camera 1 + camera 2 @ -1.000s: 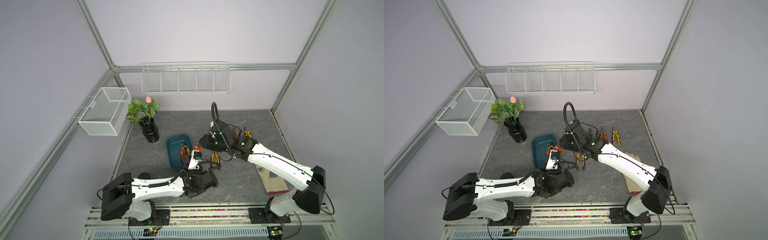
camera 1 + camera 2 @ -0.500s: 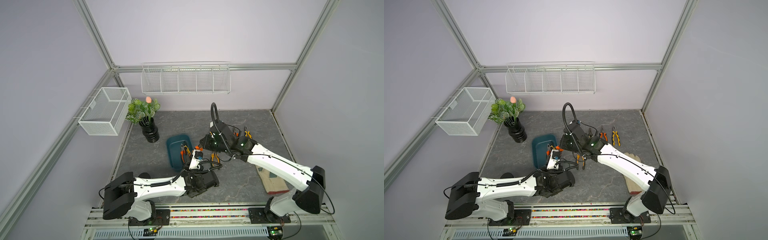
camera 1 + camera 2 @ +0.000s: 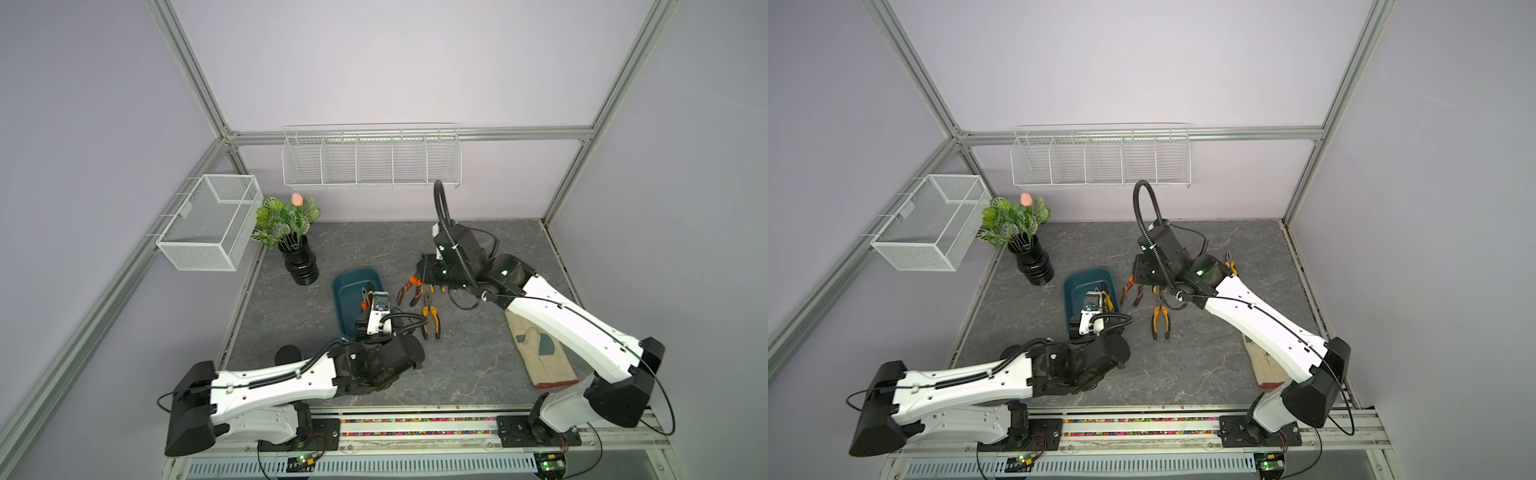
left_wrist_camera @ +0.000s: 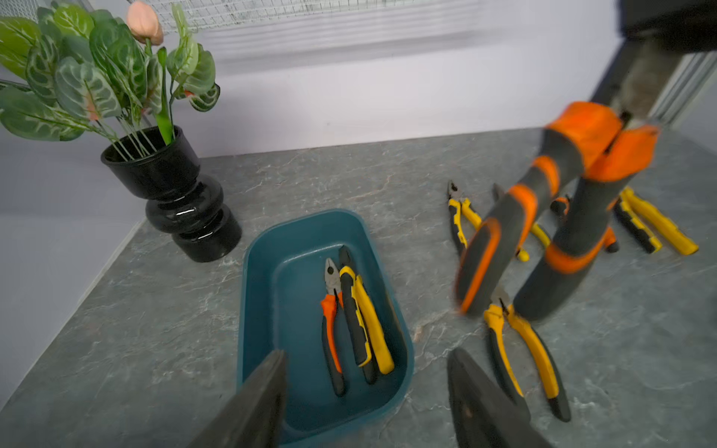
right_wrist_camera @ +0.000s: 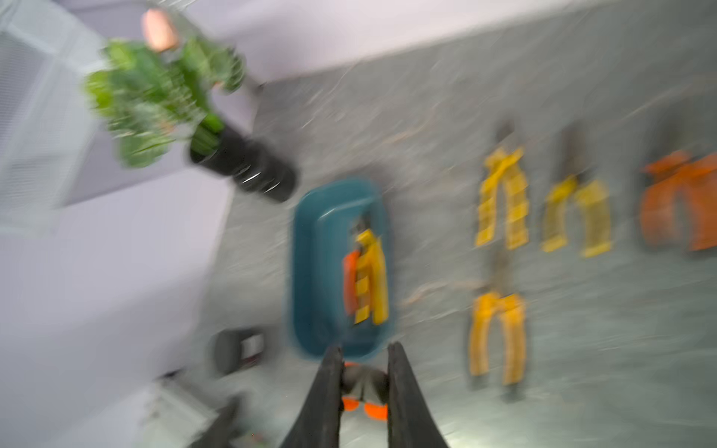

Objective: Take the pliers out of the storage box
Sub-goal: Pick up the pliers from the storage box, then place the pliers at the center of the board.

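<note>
Counting pliers: two are left inside the storage box (image 4: 295, 310), an orange-handled pair (image 4: 329, 329) and a yellow-handled pair (image 4: 368, 322), side by side against the wall nearer the right arm. Both run along the box's long axis, noses toward the back wall, handles toward the robot's base. A third, the hanging pliers (image 4: 574, 232), is out of the box and seemingly clear of the table (image 4: 155, 310), just beside the box. The right gripper (image 5: 364, 360) is clamped on its head end, so its long axis is near upright, nose up, orange-black handles splayed downward. In the blurred right wrist view we make out four more laid on the table, apart from the box, noses roughly toward the back wall. The closest of them, the front yellow pair (image 4: 520, 349), lies near the hanging one. The left gripper (image 4: 368, 355) hovers over the box's near end, fingers apart, nothing between them. We judge the job past halfway: one to set down, two to lift.
</note>
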`<state>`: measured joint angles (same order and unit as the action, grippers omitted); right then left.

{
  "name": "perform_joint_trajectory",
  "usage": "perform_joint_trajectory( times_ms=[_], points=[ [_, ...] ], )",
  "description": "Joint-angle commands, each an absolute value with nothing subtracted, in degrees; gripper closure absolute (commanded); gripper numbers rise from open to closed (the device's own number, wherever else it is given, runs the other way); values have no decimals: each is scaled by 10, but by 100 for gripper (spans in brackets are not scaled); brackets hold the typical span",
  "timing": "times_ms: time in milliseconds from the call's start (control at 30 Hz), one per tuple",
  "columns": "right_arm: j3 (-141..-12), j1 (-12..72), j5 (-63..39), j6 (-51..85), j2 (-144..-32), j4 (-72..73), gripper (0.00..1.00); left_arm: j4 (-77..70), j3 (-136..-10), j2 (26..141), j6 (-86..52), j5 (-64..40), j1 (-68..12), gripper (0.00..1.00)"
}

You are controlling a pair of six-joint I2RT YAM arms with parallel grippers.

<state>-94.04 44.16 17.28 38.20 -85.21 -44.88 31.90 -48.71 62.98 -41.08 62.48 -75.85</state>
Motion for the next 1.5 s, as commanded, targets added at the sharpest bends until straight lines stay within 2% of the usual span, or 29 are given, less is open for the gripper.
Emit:
perform_joint_trajectory(
  times_ms=[0,67,167,300,433,733,933,1233,1467],
  points=[
    [-963,383,258,269,-813,-569,93,342,-460,572,-411,590,-756,33],
    [-944,362,242,243,-803,-587,93,320,-438,539,-385,587,-756,33],
    [-880,327,165,230,-795,-588,93,318,-421,517,-381,591,-755,33],
    [-776,297,28,227,-815,-553,93,323,-425,533,-385,592,-754,33],
    [-737,294,-22,228,-853,-505,93,328,-437,559,-400,593,-751,33],
    [-748,290,-46,220,-968,-467,94,322,-418,546,-404,583,-740,33],
    [-765,287,-26,214,-1022,-455,93,326,-405,524,-402,581,-734,33],
    [-800,279,3,220,-1086,-452,87,320,-406,527,-392,571,-725,33],
    [-811,266,14,222,-1114,-449,87,318,-406,527,-388,567,-722,33]
  ],
)
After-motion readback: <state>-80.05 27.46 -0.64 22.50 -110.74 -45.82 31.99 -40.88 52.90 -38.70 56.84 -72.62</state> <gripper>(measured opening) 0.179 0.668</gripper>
